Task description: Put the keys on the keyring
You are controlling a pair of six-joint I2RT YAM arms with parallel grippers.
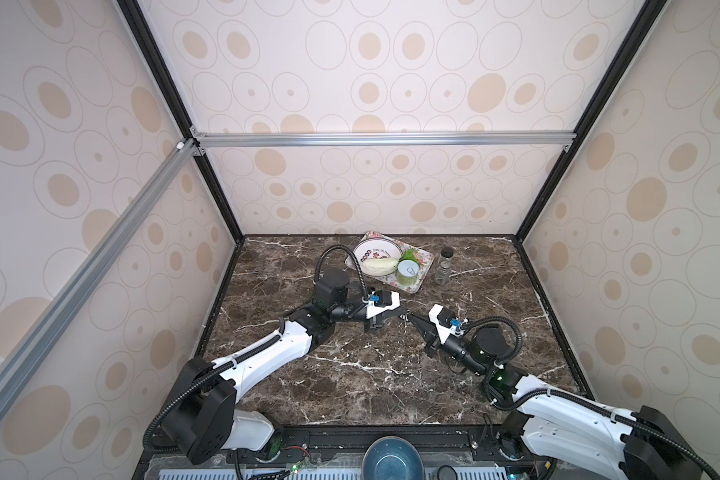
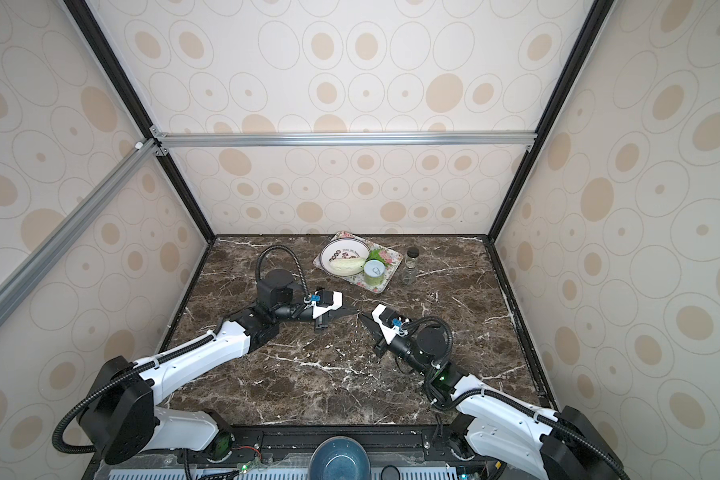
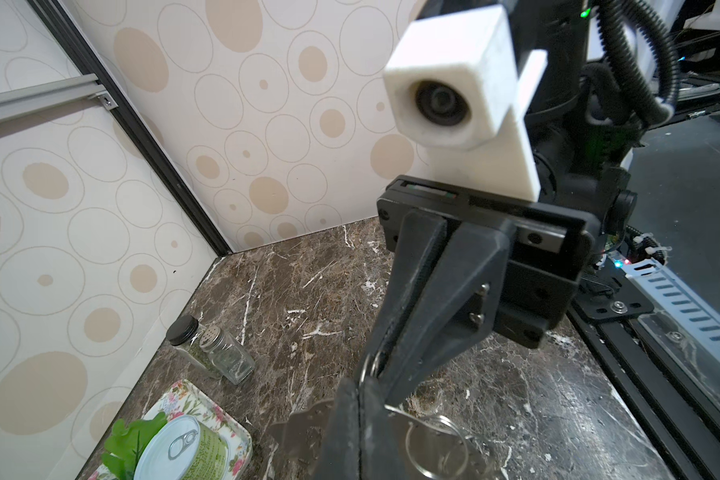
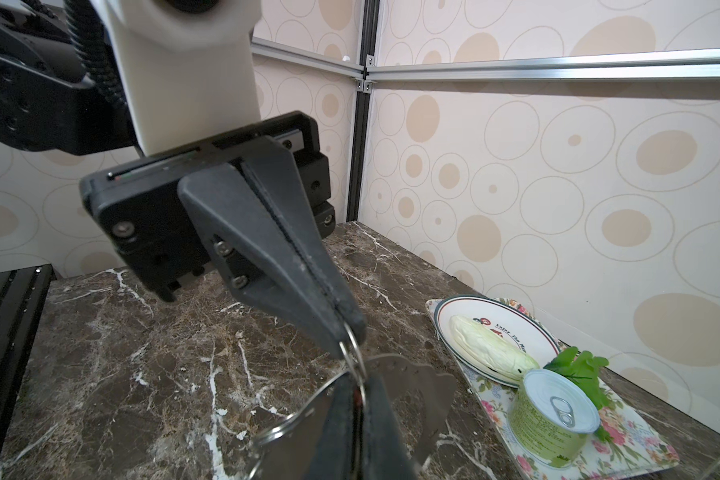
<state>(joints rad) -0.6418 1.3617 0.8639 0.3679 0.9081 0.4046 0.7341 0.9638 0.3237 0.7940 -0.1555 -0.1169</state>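
Note:
My two grippers meet tip to tip above the middle of the table in both top views, the left gripper and the right gripper. Both are shut. The keyring, a flat grey metal plate with small holes along its rim, shows on either side of the left gripper and appears clamped in it. A small wire ring runs from the left tips into the right gripper, where a sliver of a key's red tag shows between the pads. A larger split ring hangs on the keyring. The black-tagged key is hidden.
At the back of the marble table a floral tray carries a white plate, a pale vegetable, a green can and a leafy sprig. A spice jar stands beside it. A blue bowl sits off the front edge.

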